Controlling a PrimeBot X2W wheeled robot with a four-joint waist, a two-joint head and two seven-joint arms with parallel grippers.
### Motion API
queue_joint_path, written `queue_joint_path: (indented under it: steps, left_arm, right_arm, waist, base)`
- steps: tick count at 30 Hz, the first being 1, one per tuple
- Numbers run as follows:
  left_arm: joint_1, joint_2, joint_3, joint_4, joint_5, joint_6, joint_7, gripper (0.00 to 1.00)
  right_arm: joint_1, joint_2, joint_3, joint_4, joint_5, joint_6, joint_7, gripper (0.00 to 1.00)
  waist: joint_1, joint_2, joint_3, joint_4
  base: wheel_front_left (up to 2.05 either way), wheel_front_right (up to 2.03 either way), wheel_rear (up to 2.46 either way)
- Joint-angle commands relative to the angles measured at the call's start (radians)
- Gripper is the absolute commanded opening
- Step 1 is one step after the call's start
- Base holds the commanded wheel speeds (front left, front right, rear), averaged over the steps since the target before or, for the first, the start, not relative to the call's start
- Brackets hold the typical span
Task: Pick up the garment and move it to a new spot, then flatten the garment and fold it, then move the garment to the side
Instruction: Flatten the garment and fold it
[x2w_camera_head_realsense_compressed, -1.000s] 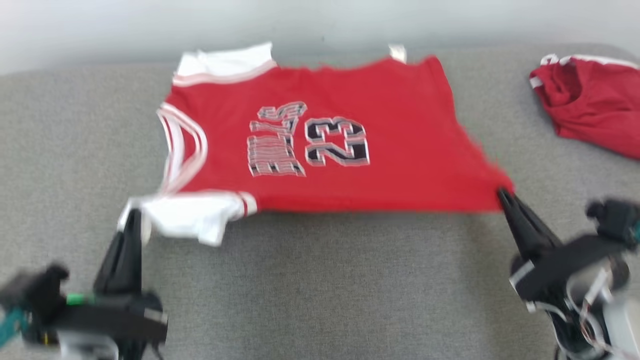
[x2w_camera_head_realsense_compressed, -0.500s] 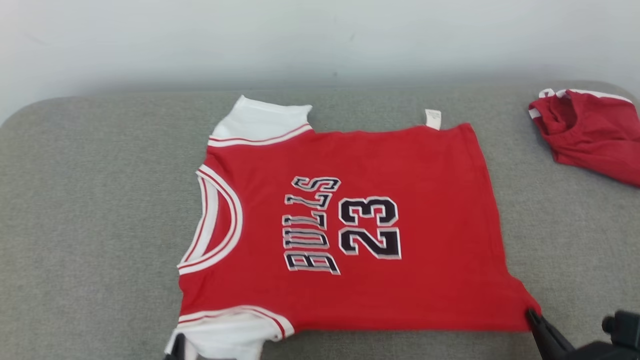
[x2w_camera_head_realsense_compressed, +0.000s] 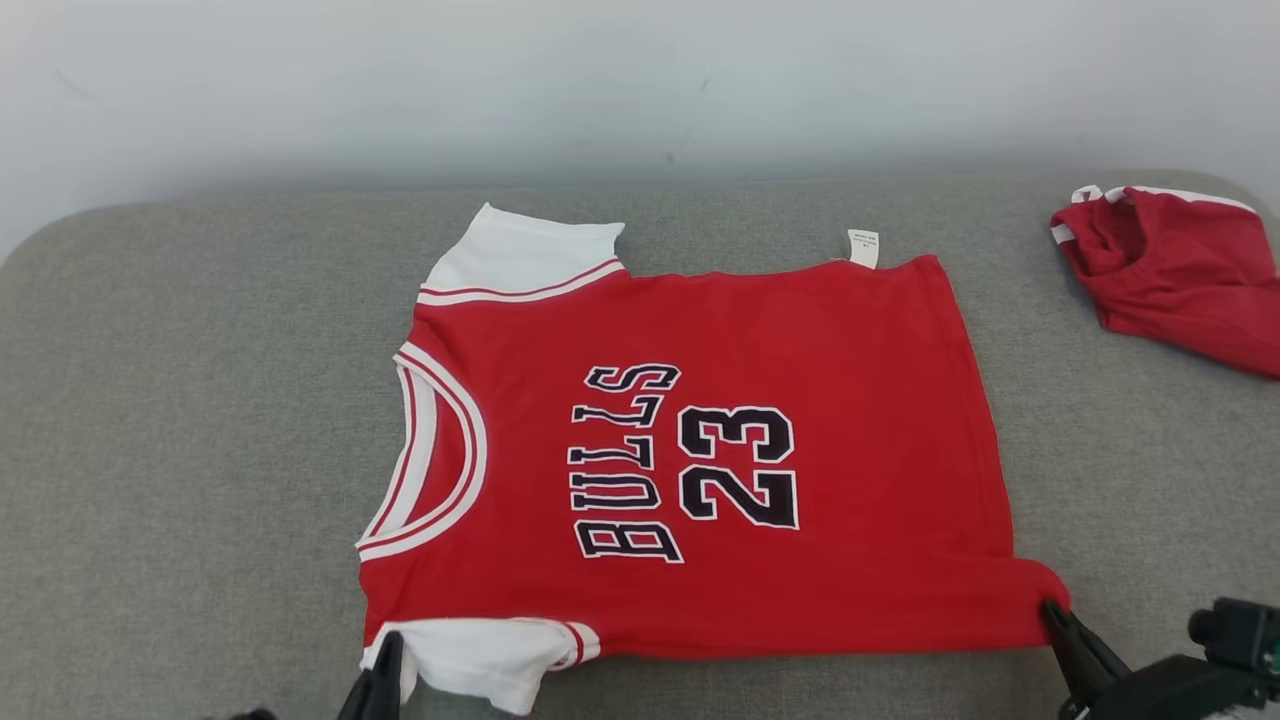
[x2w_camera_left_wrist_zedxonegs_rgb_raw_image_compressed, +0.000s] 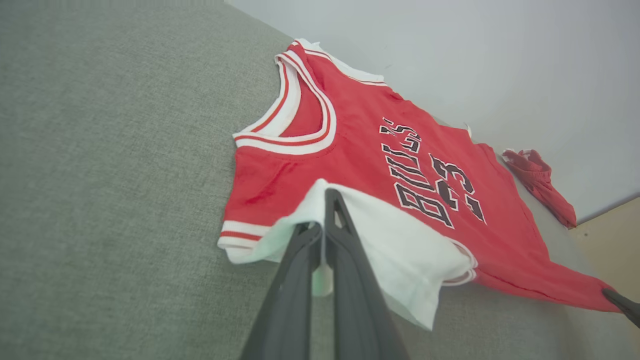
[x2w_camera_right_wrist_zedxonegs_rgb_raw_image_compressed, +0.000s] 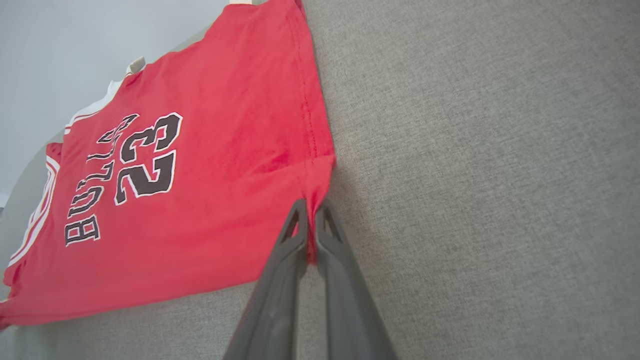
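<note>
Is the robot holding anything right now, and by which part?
Yes, the red short-sleeved Bulls jersey: left end effector pinches its white near sleeve, right end effector pinches the red hem corner.

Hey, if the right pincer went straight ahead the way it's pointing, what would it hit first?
The red jersey: the right pincer is shut on its hem corner, so going on would likely push into that cloth, over the grey cushion. Depth is hard to judge.

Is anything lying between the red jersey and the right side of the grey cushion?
Yes: a crumpled red garment with white trim lies far right on the grey fabric cushion, apart from the red number 23 jersey. Leftward, nothing visible.
</note>
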Motion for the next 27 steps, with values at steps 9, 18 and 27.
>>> queue_joint_path:
  steps: [9, 18, 27]
  left_arm:
    - [-0.205, 0.027, -0.005, 0.107, 0.033, -0.049, 0.050, 0.00]
    - [-0.409, 0.027, -0.021, 0.291, 0.050, -0.116, 0.101, 0.00]
    - [-0.582, -0.003, -0.073, 0.508, 0.083, -0.182, 0.101, 0.00]
  right_arm:
    - [-0.145, -0.011, 0.041, 0.065, -0.009, -0.003, 0.060, 0.00]
    - [-0.322, -0.032, 0.073, 0.212, -0.026, -0.003, 0.071, 0.00]
    - [-0.498, -0.049, 0.111, 0.396, -0.059, -0.003, -0.042, 0.00]
  waist:
    - [0.0000, 0.0000, 0.019, -0.012]
    - [0.0000, 0.0000, 0.052, -0.029]
    - [0.0000, 0.0000, 0.081, -0.034]
  base:
    - [0.00, 0.00, 0.00]
    - [0.00, 0.00, 0.00]
    - [0.00, 0.00, 0.00]
